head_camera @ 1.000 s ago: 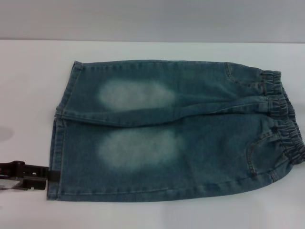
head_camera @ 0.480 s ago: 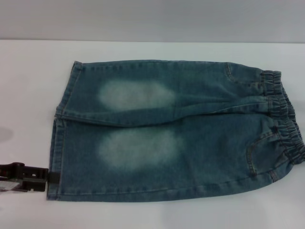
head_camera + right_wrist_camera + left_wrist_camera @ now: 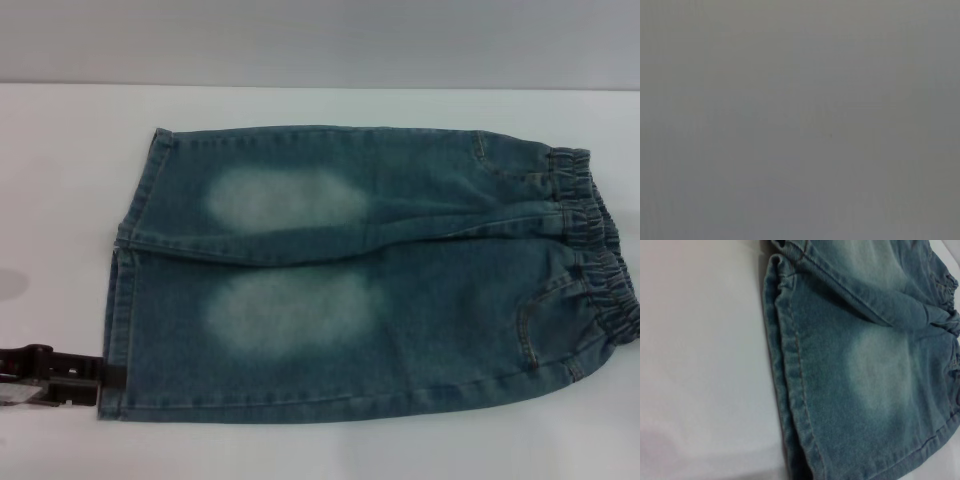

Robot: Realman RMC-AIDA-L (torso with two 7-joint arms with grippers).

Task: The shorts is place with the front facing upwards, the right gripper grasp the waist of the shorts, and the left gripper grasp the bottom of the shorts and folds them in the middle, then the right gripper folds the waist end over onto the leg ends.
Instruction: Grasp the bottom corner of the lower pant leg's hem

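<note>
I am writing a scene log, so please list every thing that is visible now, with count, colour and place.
shorts: one, blue-green denim, flat on the table, two pale oval patches.
waist: one, darker gathered band, at the robot's right end.
leg ends: two, stitched hems, at the robot's left end.
table: one, white, under the shorts.
left gripper: one, black, at the near leg hem's corner.
right gripper: not in view.

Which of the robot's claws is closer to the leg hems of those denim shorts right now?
The left. The left claw sits right at the near leg's hem of the shorts. The right claw is out of view.
</note>
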